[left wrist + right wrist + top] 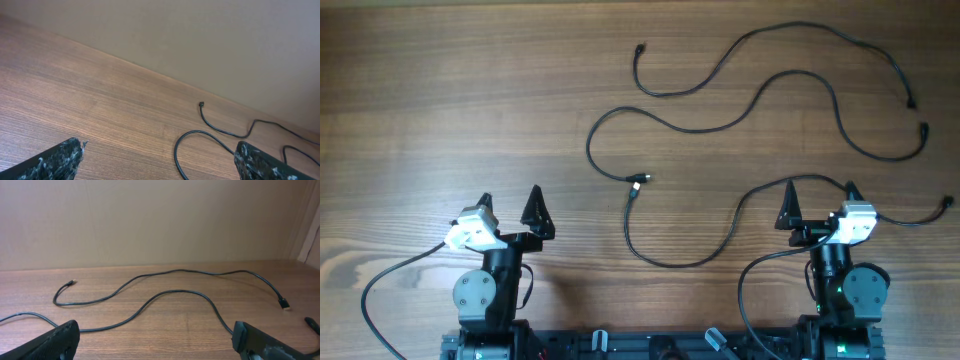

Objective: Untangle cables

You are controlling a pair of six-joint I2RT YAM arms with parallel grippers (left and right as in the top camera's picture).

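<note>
counter: bare wood, beige wall behind it
cables: three thin black ones on the right half of the counter: top cable, middle cable, near cable. No crossing shows from overhead
close spot: silver plug of the middle cable lies just beside the near cable's left end; can't tell if they touch
left tool: jaws wide, empty, well apart from every cable
right tool: jaws wide, empty; the near cable runs well below its tips
step: looks like the start of a pick, right tool on the near cable
how: drop straight down so the cord sits between the fingers, pinch it firmly, then drag toward the robot's edge so the left end leaves the silver plug
risk: thin cord can slip out of the pinch, and a fast pull may whip the loop onto the middle cable
</note>
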